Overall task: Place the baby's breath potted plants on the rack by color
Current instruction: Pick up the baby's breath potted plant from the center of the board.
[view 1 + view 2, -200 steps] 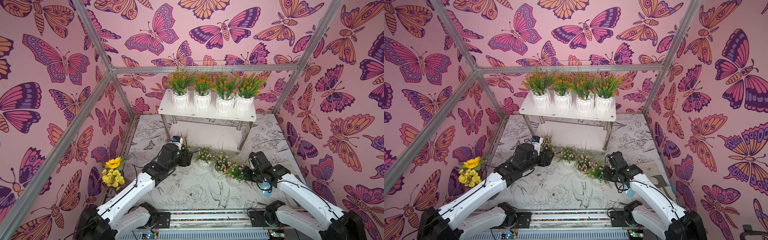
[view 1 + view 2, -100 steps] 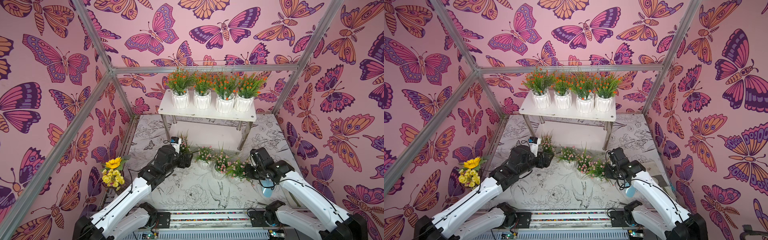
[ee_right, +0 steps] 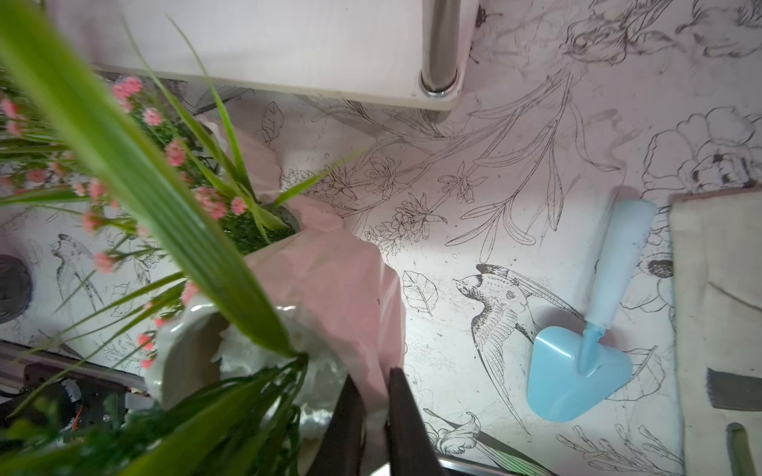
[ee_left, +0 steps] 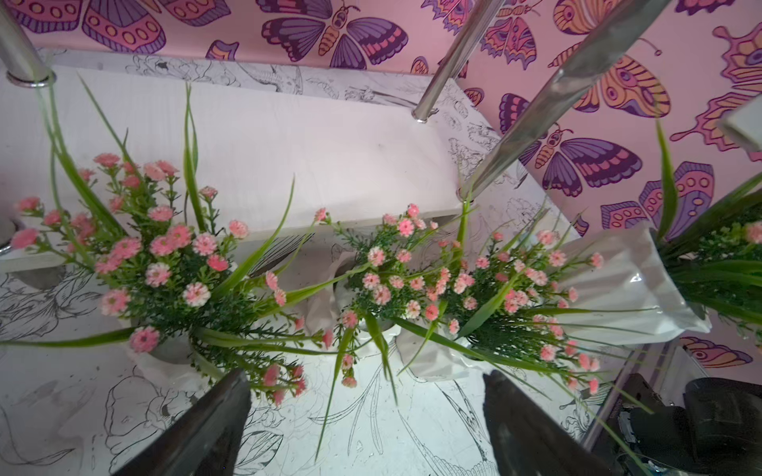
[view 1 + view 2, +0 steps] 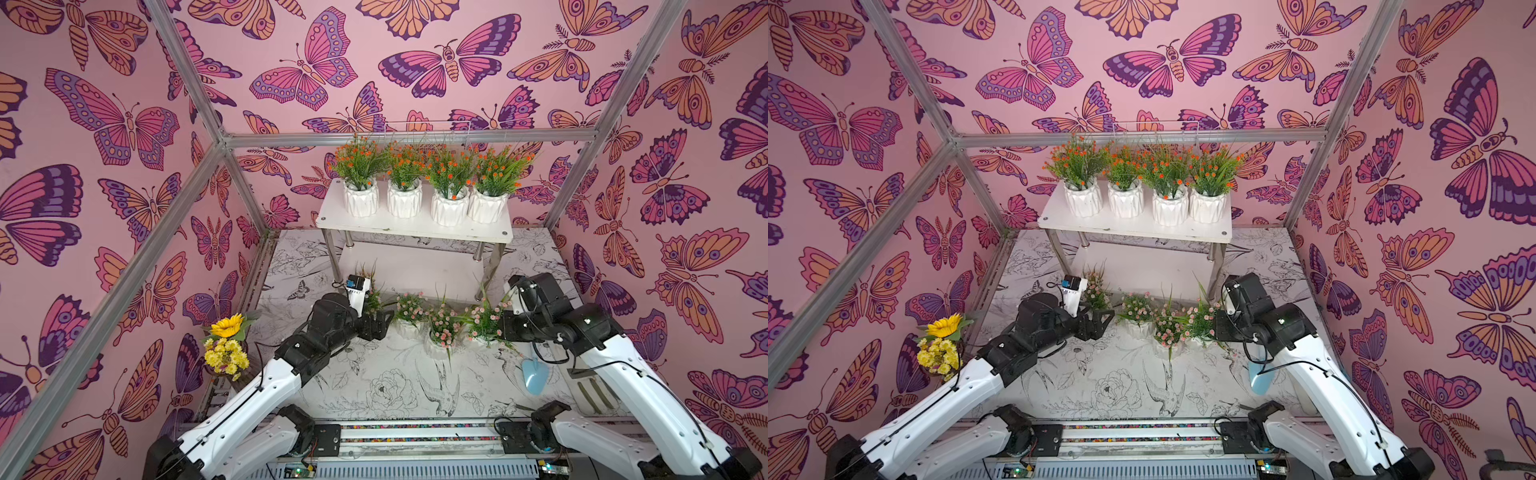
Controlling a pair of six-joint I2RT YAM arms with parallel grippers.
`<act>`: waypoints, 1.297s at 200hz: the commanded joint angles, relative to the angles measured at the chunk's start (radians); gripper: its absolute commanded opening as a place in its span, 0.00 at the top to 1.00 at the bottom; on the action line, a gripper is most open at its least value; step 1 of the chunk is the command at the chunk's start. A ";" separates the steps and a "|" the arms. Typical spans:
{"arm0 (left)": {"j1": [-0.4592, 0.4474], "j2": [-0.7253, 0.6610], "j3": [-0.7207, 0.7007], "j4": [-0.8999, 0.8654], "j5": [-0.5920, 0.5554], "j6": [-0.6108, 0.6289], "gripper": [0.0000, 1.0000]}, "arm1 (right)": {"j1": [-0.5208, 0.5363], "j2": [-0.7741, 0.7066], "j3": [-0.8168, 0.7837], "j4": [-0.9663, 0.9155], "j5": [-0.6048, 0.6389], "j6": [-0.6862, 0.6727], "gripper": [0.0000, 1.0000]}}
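While the four orange baby's breath potted plants (image 5: pixel 446 174) are filling the top board of the rack (image 5: pixel 411 227), the four pink potted plants (image 5: pixel 440 324) are standing in a loose row on the table (image 5: pixel 374 374). That row is sitting just in front of the rack's bare lower board (image 4: pixel 330 156) and running roughly along its front edge. The left gripper (image 4: pixel 365 381) is hanging low at the left end of the row, its jaws spread wide with nothing between them. In the left wrist view the end pot (image 4: pixel 165 354) is sitting just ahead of one finger (image 4: pixel 198 428) rather than in the gap, while its neighbour (image 4: pixel 391 280) is lying more squarely ahead but farther off. The right gripper (image 3: pixel 373 391) is pinching the wall of the rightmost pink pot (image 3: pixel 181 338) at its rim, jaws nearly together. Each arm is thus nearer its own end of the row, with the lower board lying straight beyond the pots. For the left arm, I judge, the coming move is turning on a small sideways shift to bring the end pot's rim between the fingers before they close.
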 commanded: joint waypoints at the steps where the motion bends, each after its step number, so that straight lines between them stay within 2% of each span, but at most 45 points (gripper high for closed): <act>1: -0.024 -0.038 -0.003 0.050 0.028 0.057 0.10 | 0.004 0.036 0.117 -0.050 -0.045 -0.063 0.97; 31: -0.069 -0.072 -0.005 0.083 -0.008 0.108 0.07 | 0.004 0.097 0.220 -0.061 -0.129 -0.101 0.97; 76: -0.114 -0.089 0.013 0.099 0.024 0.183 0.05 | 0.012 0.178 0.282 -0.014 -0.244 -0.125 0.97; 129: -0.173 -0.071 0.023 0.111 0.005 0.218 0.00 | 0.096 0.251 0.314 0.067 -0.263 -0.113 0.97; 179: -0.219 -0.124 -0.008 0.107 -0.015 0.240 0.00 | 0.187 0.331 0.365 0.112 -0.263 -0.106 0.97; 259: -0.235 -0.168 -0.056 0.101 -0.026 0.210 0.00 | 0.276 0.438 0.411 0.186 -0.287 -0.096 0.97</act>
